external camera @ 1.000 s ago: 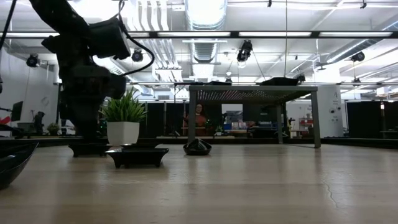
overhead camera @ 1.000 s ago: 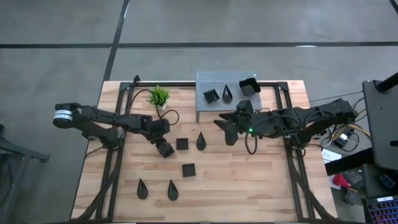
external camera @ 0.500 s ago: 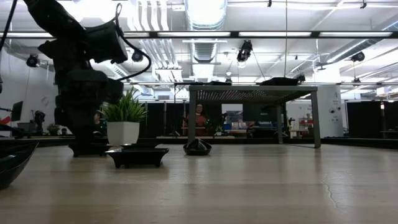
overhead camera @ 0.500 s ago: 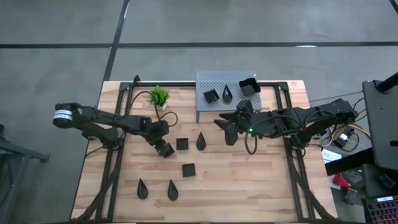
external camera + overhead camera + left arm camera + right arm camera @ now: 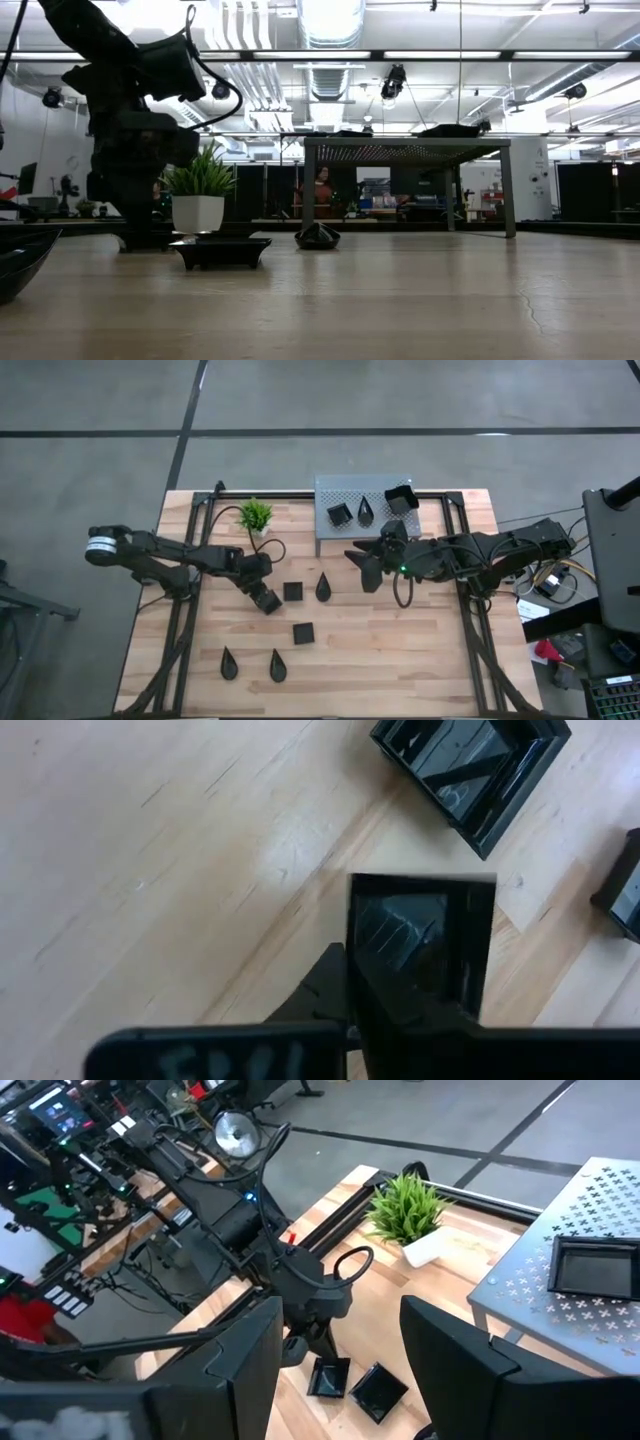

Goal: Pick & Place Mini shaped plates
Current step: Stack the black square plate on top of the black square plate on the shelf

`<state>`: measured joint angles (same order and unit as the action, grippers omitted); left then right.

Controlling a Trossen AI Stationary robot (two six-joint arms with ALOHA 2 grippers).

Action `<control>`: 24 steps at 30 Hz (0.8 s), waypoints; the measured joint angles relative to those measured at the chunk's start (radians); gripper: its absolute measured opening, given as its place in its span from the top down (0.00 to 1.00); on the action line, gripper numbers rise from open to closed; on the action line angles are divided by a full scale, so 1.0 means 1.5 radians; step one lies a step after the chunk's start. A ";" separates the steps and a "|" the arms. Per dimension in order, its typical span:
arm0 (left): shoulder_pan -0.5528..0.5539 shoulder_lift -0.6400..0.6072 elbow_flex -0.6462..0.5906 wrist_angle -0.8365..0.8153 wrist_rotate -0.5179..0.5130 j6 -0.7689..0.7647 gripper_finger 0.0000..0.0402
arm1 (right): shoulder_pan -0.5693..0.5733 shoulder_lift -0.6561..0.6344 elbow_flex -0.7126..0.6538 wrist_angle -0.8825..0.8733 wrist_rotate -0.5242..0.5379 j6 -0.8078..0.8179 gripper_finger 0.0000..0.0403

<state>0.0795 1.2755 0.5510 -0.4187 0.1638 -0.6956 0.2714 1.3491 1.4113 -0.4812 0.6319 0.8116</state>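
Note:
Small black plates lie on the wooden table: a square one, a teardrop, another square and two teardrops near the front. More plates sit on the grey perforated shelf: a square, a teardrop and a deeper square. My left gripper is left of the loose square plate, shut on a square plate. My right gripper hangs open in front of the shelf, with nothing between its fingers. My left gripper holds the square plate by the rim side nearest the wrist, coming from above and from the table's left. The gripper's own body hides the fingertips. The plate sits low and level over the wood; whether it touches the table I cannot tell.
A small green potted plant stands at the far left, close behind the left arm. The shelf stands on legs at the far middle. Bare wood lies at the table's near right. A person shows in the room beyond.
My left arm has barely moved, still shut on the square plate. The plates on the table and on the shelf lie where they were.

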 joint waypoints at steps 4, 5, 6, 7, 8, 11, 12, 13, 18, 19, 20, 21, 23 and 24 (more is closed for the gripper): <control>0.000 0.000 0.000 0.000 0.000 -0.005 0.99 | -0.001 0.000 0.000 0.000 0.000 0.000 0.50; 0.000 -0.001 0.000 0.000 0.001 -0.010 1.00 | -0.001 0.000 0.000 0.000 0.000 0.000 0.50; 0.000 -0.002 0.000 0.000 0.004 -0.013 1.00 | -0.001 0.000 0.000 0.000 0.000 0.000 0.50; 0.000 -0.003 0.000 0.000 0.009 -0.015 1.00 | -0.001 0.000 0.000 0.000 0.000 0.000 0.50; 0.000 -0.004 0.000 0.000 0.017 -0.020 1.00 | -0.001 0.000 0.000 0.000 0.000 0.000 0.50; 0.000 -0.012 0.003 0.000 0.042 -0.035 1.00 | -0.001 0.000 0.000 0.000 0.000 0.000 0.50; 0.000 -0.018 0.006 0.000 0.047 -0.040 1.00 | -0.001 0.000 0.000 0.000 0.000 0.000 0.50; 0.000 -0.026 0.008 0.000 0.051 -0.046 1.00 | -0.001 0.000 0.000 0.000 0.000 0.000 0.50; 0.001 -0.075 0.023 0.015 0.054 -0.114 1.00 | -0.001 0.000 0.000 0.000 0.000 -0.002 0.50; 0.001 -0.085 0.026 0.032 0.053 -0.129 1.00 | -0.001 0.000 0.000 0.000 0.000 -0.003 0.50; 0.001 -0.096 0.028 0.045 0.052 -0.146 1.00 | -0.001 0.000 0.000 0.000 0.000 -0.005 0.50; 0.003 -0.106 0.029 0.055 0.048 -0.162 1.00 | -0.001 0.000 0.000 0.000 0.000 -0.006 0.50; 0.004 -0.124 0.029 0.082 0.045 -0.195 1.00 | -0.001 0.000 0.000 0.000 0.000 -0.011 0.50; 0.004 -0.131 0.030 0.094 0.041 -0.208 1.00 | -0.001 0.000 0.000 0.000 0.000 -0.015 0.50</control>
<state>0.0856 1.0787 0.5958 -0.2780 0.2251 -1.0070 0.2699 1.3491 1.4109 -0.4808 0.6315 0.7890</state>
